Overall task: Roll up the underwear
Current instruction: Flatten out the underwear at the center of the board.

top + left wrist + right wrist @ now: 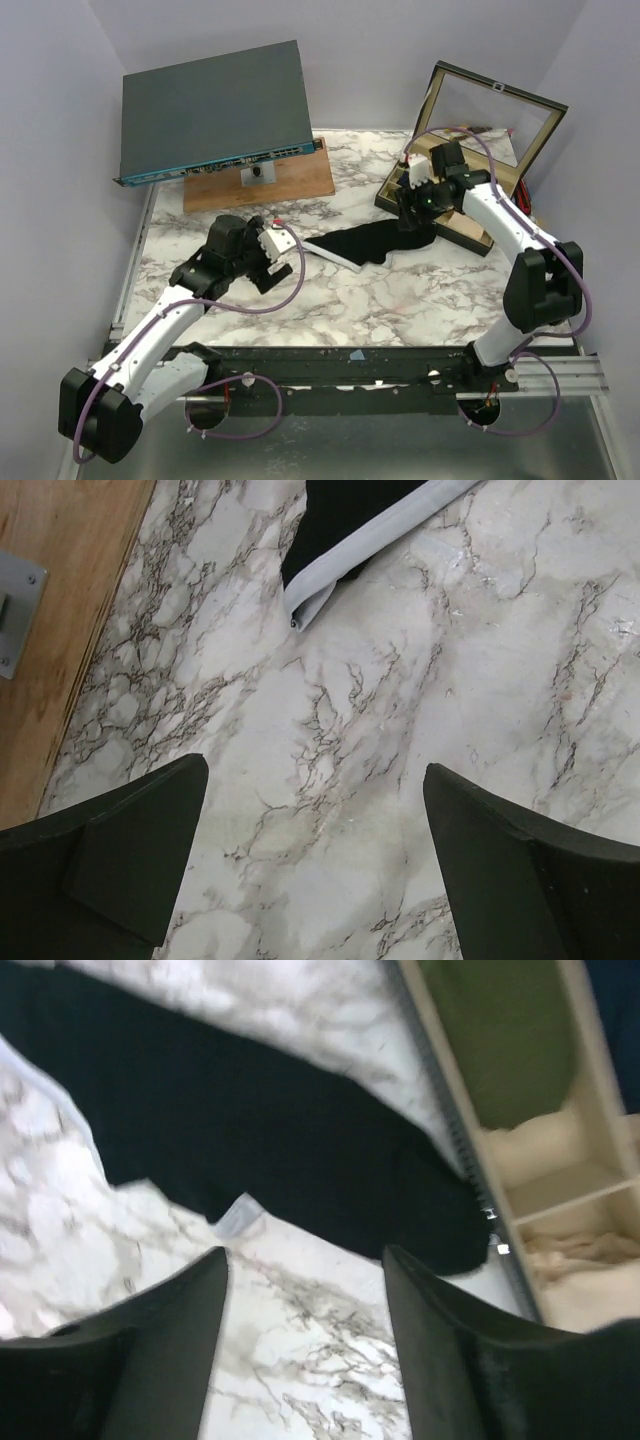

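Pale lilac walls close in a marble counter, with both arms reaching in from the bottom edge of the top view. The underwear lies spread out and unrolled a little right of the middle. It is a long black strip slanting up to the right, with white trim along its lower left end. Its upper right end runs up against the near wall of the box, and I cannot tell whether cloth and wall touch.

The left tool sits left of centre. In its wrist view the left tool has its fingers spread wide with only bare marble between them. The trimmed corner of the underwear lies well above them at the top of that frame. A wooden board runs down the left edge.

The right tool is over the upper right end of the garment. In its wrist view the right tool is also parted and holds nothing. The underwear lies just past the fingertips. At the right of that frame the box's compartments hold a green cloth and some cream cloth.

At the upper left of the top view, a flat grey unit stands tilted on the board. The box's lid stands open at the upper right.
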Robot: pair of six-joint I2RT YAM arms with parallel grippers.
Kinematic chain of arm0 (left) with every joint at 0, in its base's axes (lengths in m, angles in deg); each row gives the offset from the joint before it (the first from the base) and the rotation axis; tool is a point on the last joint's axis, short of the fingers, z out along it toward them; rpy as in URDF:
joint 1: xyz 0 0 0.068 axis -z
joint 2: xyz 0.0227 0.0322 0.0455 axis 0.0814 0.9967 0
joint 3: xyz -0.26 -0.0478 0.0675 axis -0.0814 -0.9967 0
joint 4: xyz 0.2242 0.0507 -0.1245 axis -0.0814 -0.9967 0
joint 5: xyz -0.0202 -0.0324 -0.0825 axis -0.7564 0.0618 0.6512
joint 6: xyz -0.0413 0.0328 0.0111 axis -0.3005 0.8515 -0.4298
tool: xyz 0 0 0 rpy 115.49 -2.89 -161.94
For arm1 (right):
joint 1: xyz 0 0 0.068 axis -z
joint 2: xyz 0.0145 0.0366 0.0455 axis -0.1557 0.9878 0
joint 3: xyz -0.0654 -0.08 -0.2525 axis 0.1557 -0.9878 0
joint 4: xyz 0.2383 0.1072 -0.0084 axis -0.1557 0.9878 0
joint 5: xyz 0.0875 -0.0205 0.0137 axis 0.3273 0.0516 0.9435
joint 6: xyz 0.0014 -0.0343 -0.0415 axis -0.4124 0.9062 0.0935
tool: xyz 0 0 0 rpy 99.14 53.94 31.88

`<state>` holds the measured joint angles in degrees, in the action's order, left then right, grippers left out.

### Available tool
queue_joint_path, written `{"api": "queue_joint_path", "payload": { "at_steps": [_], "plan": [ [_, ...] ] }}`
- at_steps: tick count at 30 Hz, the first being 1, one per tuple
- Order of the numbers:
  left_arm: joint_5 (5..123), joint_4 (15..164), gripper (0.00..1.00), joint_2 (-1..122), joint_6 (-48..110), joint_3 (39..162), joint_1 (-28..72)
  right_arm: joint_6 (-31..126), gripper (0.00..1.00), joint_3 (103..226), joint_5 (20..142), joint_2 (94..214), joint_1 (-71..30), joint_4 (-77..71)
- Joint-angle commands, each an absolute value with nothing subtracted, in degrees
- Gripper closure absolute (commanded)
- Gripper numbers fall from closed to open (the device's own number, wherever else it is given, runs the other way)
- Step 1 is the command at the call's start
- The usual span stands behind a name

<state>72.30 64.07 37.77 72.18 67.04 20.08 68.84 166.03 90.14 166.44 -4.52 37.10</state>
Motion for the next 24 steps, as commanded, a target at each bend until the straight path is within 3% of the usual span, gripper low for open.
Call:
{"api": "queue_joint_path", "payload": {
  "at_steps": [1,5,12,24],
  "plan": [
    [70.01,66.09,0.01,40.03,72.63,69.80,21.96,70.58,0.29,162.35,99.64,164.22,-5.50,39.65],
    [70.43,66.21,0.01,42.67,71.29,71.36,23.06,75.05,0.24,159.86,103.07,160.77,-8.53,38.92],
    [69.49,65.99,0.01,45.01,68.70,73.01,23.93,77.63,0.24,151.96,92.89,161.30,-18.90,31.53],
    [66.32,64.87,0.01,40.20,68.67,68.90,23.93,79.53,0.35,146.79,86.19,169.68,-20.03,22.21]
  ]
}}
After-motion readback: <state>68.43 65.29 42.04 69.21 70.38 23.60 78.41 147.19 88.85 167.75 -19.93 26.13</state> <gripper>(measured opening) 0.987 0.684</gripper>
